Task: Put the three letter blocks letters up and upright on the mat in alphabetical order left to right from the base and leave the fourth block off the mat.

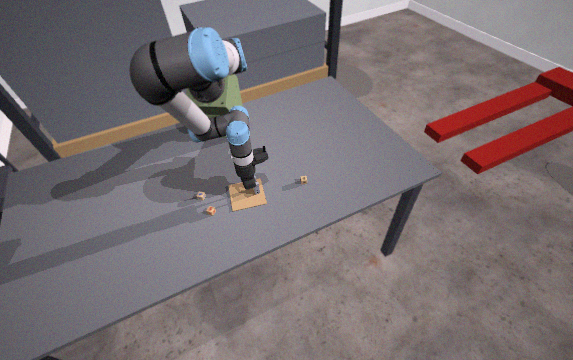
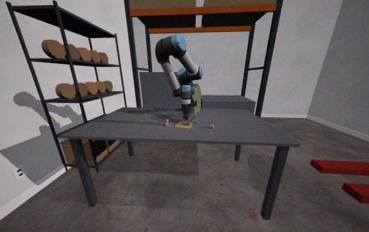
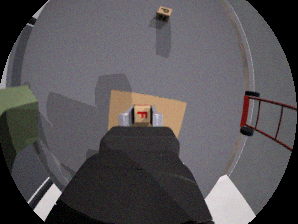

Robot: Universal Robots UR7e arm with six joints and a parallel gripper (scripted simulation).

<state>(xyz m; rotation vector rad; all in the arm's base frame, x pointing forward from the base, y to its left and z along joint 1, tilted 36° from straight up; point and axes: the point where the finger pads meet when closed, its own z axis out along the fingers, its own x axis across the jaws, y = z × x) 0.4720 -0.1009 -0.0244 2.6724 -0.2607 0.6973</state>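
Observation:
My gripper is shut on a wooden block with a red F, low over the tan mat. I cannot tell whether the block touches the mat. The F's top points sideways as seen from the base. A block with a dark letter lies off the mat, to the right in the top and exterior views. A block with a bluish letter and one with an orange-red letter lie off its other side, their letters too small to read.
The grey table carries all the blocks. The green robot base stands at its rear. A shelf rack is at the left in the exterior view. Red forks stand on the floor beyond the table.

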